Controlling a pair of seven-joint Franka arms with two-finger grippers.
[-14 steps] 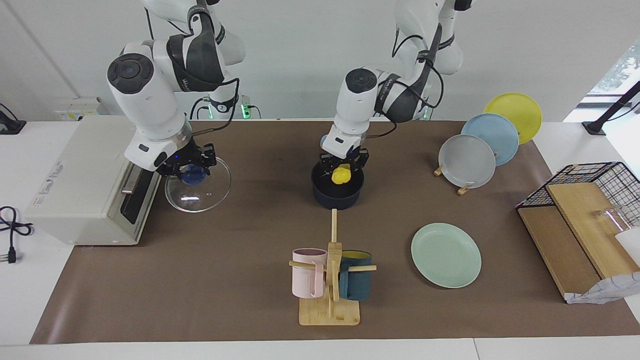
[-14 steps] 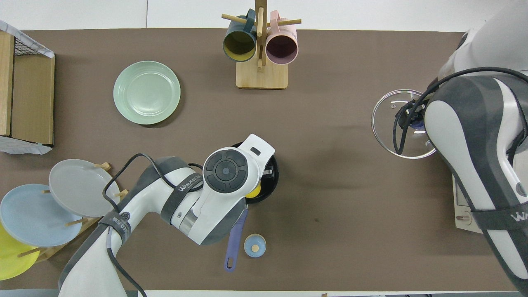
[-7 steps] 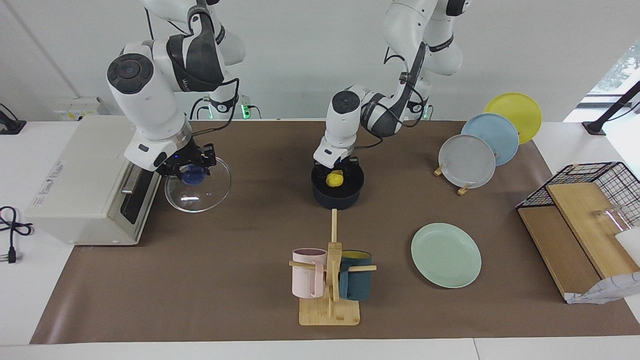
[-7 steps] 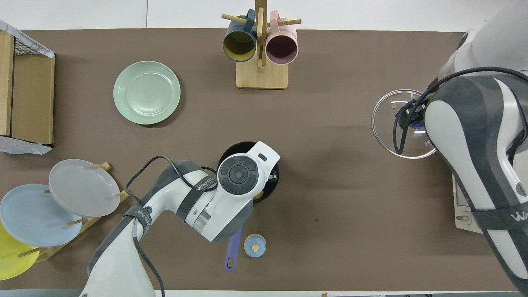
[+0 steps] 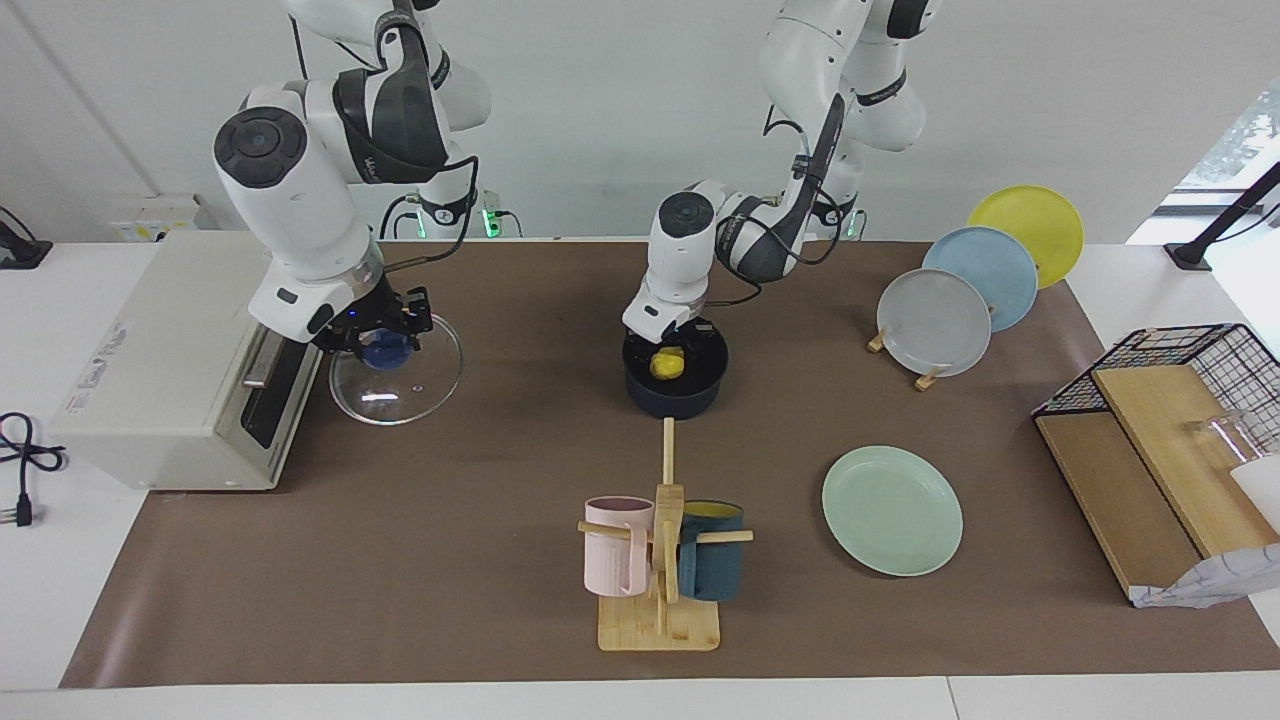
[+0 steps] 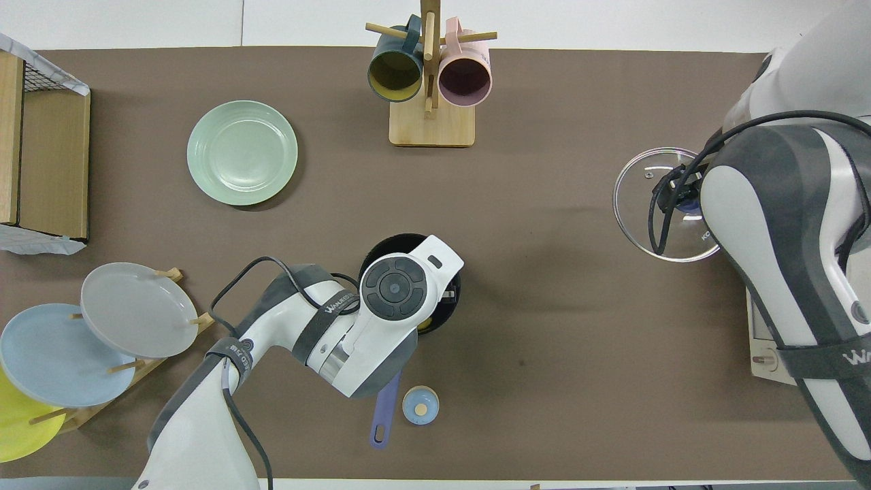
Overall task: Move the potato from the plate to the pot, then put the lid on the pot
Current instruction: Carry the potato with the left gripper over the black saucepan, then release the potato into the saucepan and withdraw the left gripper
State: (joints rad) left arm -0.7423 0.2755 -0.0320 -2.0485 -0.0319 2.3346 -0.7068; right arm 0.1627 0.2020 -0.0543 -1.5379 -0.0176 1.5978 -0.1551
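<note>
The yellow potato (image 5: pixel 667 364) lies inside the dark navy pot (image 5: pixel 672 398) in the middle of the table. My left gripper (image 5: pixel 672 346) reaches down into the pot right over the potato. In the overhead view the left hand covers most of the pot (image 6: pixel 378 246); only a sliver of the potato (image 6: pixel 424 324) and the blue handle (image 6: pixel 385 407) show. The mint-green plate (image 5: pixel 892 510) is bare, farther from the robots. The glass lid (image 5: pixel 420 385) lies toward the right arm's end. My right gripper (image 5: pixel 382 345) is shut on its blue knob.
A mug rack (image 5: pixel 660 560) with a pink and a teal mug stands farther out than the pot. A small blue-topped bell (image 6: pixel 420 405) sits beside the pot's handle. Upright plates (image 5: pixel 935 320) and a wire basket (image 5: pixel 1170 400) are at the left arm's end; a white oven (image 5: pixel 160 360) is beside the lid.
My left gripper has come down with the potato from just above the pot into it. The right arm and the lid have not moved.
</note>
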